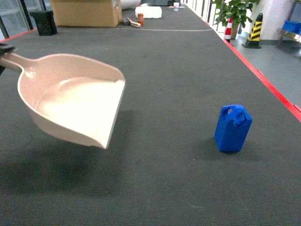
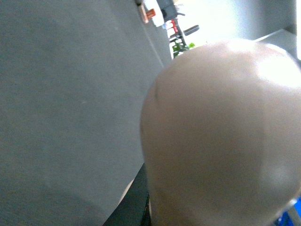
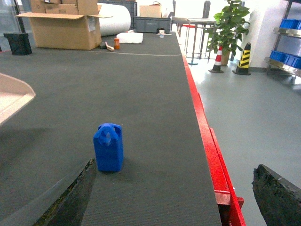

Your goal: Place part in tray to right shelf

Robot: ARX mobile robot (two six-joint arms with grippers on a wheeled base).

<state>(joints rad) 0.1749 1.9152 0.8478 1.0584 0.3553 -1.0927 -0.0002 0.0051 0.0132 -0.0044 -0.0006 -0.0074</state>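
Right gripper (image 3: 171, 188): seen only in its own wrist view, two dark worn fingers (image 3: 70, 195) at the bottom corners, spread wide with nothing between them. It hangs well above the dark mat (image 3: 141, 94), with the red edge strip (image 3: 204, 127) running between the fingers.

Part (image 3: 108, 147): small blue block, upright on the mat, just beyond the left-hand finger and apart from it. The head view shows it (image 1: 233, 128) standing right of centre, well apart from the tray.

Tray (image 1: 75, 103): cream scoop, raised off the mat (its shadow lies below it), open edge tilted toward the part, nothing inside. The right wrist view catches only a corner of it (image 3: 11, 96).

Left gripper (image 1: 4, 49): a dark sliver at the frame's left edge where the tray handle ends; it grips the handle. Its own wrist view shows the tray's blurred underside (image 2: 221, 136) at right, the mat at left.

Shelf (image 3: 287, 44): a steel rack with blue crates, cut off at the far right.

Background: cardboard box (image 1: 84, 12), potted plant (image 3: 229, 28).
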